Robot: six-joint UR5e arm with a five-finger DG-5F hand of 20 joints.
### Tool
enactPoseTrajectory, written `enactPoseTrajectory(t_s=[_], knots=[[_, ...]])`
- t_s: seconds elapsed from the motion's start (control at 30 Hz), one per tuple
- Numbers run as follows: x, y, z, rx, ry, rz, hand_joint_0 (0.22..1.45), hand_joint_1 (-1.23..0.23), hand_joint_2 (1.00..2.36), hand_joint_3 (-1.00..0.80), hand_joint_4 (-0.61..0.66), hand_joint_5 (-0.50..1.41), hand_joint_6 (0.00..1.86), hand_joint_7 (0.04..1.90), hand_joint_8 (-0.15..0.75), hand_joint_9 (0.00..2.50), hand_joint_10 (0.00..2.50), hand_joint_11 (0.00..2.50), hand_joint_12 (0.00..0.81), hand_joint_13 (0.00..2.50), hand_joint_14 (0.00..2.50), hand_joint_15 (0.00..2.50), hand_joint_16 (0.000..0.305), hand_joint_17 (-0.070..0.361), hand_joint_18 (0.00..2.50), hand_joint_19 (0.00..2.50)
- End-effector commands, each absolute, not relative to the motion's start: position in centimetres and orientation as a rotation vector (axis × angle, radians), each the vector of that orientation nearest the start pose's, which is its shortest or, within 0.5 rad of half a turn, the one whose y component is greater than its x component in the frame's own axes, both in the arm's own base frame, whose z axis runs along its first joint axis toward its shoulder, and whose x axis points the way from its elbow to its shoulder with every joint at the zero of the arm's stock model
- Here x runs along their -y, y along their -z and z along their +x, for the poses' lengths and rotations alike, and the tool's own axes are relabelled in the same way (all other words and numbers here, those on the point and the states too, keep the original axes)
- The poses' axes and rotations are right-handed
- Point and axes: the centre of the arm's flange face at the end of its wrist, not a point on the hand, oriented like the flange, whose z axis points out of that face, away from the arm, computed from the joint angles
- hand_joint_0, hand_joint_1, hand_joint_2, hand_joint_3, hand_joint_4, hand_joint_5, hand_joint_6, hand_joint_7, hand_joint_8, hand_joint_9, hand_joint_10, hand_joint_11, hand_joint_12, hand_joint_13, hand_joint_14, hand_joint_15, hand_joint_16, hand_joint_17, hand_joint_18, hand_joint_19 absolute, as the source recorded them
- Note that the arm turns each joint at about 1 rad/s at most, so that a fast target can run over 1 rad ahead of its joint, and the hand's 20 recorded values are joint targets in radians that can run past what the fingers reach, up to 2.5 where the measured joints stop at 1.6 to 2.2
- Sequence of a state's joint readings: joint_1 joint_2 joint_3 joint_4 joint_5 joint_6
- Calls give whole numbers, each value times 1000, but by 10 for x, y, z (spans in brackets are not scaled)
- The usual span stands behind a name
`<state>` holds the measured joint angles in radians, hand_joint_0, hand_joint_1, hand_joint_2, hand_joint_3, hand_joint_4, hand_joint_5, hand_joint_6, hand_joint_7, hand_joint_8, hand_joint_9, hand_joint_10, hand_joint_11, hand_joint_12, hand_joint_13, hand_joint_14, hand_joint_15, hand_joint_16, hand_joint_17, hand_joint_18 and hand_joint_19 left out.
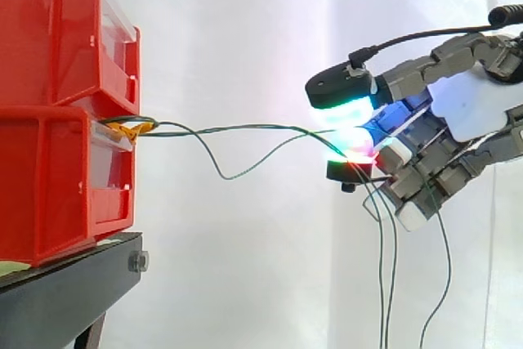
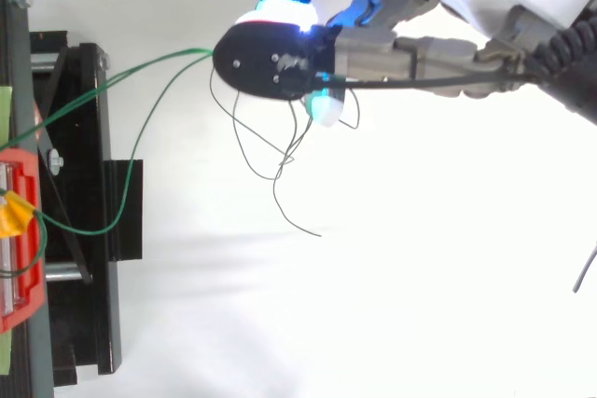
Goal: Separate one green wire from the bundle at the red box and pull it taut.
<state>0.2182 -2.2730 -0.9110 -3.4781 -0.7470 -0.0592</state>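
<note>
**Pinching green wire [image 1: 245,129] away from the red box [image 1: 57,185]**

My hand [image 1: 478,112] pinches the green wire between glowing pads [image 1: 347,110], held well apart from the red box so the strand runs nearly straight from the taped bundle [image 1: 135,128]. A second wire [image 1: 237,175] sags beside it, so I judge separation incomplete.

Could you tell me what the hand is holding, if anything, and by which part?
Green wires, pinched partway along between the fingertips of the hand; their loose ends hang below it.
</note>
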Motion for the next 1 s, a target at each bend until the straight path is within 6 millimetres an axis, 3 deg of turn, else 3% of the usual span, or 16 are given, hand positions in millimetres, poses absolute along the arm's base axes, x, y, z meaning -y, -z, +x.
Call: enactPoseTrajectory(t_s=[0.0, 0.23, 0.4, 0.97], knots=[[53, -356, 716, -1076, -381, 1492, 624, -798, 1016, 124, 15, -118, 902, 1397, 462, 1359, 16, 929, 463, 1117, 15, 492, 60, 135, 995, 401], [48, -343, 705, -1083, -391, 1533, 623, -795, 1017, 124, 15, -118, 903, 1388, 464, 1355, 16, 928, 463, 1114, 15, 493, 60, 135, 993, 403], [38, -339, 686, -1079, -439, 1545, 623, -796, 1017, 124, 16, -119, 903, 1387, 464, 1356, 16, 930, 464, 1112, 15, 493, 60, 135, 991, 403], [30, -339, 689, -1050, -515, 1525, 623, -794, 1017, 118, 20, -119, 903, 1394, 461, 1353, 15, 939, 460, 1105, 15, 494, 60, 135, 985, 397]])
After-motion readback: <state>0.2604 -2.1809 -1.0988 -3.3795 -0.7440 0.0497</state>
